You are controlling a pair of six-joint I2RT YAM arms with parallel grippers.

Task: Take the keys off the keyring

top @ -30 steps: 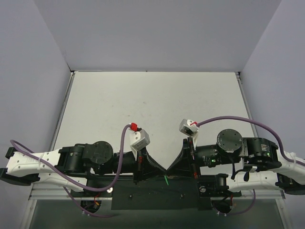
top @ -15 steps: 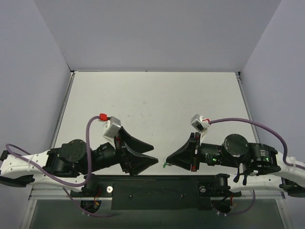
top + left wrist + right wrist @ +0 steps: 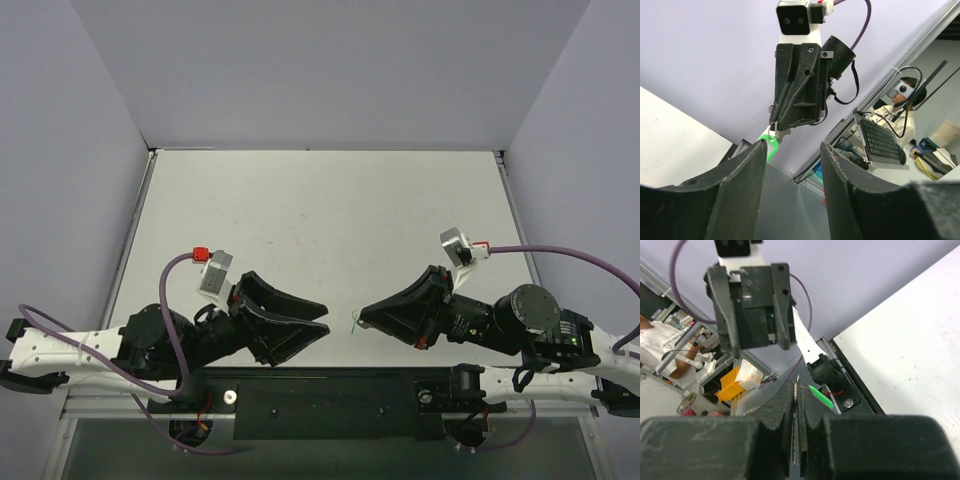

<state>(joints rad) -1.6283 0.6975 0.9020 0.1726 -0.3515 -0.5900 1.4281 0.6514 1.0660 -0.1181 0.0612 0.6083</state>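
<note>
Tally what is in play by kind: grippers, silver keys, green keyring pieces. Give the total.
grippers: 2, the left gripper open, the right gripper shut
silver key: 1, edge-on between the right gripper's fingers
green keyring: 1, hanging at that gripper's tip
total: 4

Soft, even overhead light keeps the white table (image 3: pixel 320 200) bright, shadows faint along its near edge; in both wrist views the close black fingers (image 3: pixel 730 195) look dark and blurred.
</note>
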